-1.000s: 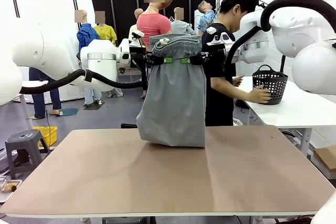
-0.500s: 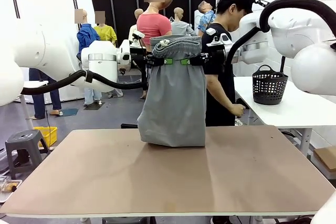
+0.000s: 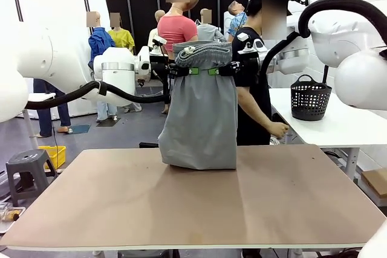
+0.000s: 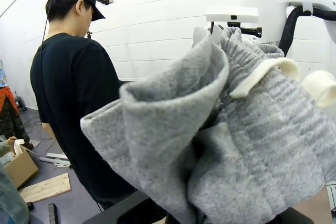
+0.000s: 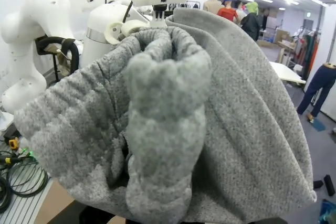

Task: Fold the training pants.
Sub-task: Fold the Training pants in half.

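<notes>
The light grey training pants (image 3: 199,119) hang upright over the far middle of the table, their bottom edge resting on the tabletop (image 3: 193,200). My left gripper (image 3: 185,70) and my right gripper (image 3: 220,70) pinch the gathered waistband from either side, green pads showing, both shut on the fabric. Bunched grey jersey (image 4: 220,129) with a white drawstring end fills the foreground of the left wrist view. Folded waistband cloth (image 5: 168,114) covers the fingers in the right wrist view.
A person in a black shirt (image 3: 254,83) stands behind the pants at the table's far side, hand low by the hip. A black mesh basket (image 3: 311,98) sits on a white side table at the right. A grey stool (image 3: 27,167) stands at the left.
The person has let go of the basket and turned from the side table, straightening up behind the pants. The pants and both grippers have stayed in place.
</notes>
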`<state>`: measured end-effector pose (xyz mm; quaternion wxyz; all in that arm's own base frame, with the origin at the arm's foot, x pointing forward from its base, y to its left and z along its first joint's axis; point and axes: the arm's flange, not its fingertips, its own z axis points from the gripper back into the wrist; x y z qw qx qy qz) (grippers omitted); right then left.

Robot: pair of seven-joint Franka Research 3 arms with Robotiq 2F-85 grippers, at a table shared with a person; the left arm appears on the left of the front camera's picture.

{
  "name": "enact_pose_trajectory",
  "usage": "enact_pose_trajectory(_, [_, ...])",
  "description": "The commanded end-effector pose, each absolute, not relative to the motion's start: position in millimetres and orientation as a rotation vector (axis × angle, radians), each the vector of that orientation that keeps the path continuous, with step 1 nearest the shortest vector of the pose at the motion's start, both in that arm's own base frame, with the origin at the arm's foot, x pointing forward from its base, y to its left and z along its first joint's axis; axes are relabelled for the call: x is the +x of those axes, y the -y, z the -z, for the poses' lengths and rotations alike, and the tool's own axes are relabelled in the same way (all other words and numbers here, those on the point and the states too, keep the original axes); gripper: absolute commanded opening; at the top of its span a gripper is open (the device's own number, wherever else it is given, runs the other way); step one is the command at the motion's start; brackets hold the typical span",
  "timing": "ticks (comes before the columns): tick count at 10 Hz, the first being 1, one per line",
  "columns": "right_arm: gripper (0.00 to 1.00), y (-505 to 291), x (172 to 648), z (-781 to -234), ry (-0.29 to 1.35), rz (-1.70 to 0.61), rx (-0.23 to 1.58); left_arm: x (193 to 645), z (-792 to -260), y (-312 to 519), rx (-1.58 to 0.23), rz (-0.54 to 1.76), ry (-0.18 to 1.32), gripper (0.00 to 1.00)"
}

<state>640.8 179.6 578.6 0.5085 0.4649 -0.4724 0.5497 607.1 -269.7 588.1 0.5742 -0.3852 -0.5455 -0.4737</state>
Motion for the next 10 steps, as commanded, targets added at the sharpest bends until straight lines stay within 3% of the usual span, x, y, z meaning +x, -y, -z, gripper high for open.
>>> enact_pose_trajectory(1, [0.0,-178,666,-594,1.129,-1.332,1.069,630,-599,274,-0.873,1.111,1.307,0.0])
enact_pose_trajectory(7, [0.0,-184,724,-620,1.237,-1.36,0.92,682,-626,277,-0.777,1.106,1.409,0.0])
enact_pose_trajectory(10, [0.0,-186,725,-584,1.177,-1.363,0.948,693,-593,273,-0.839,1.061,1.374,0.0])
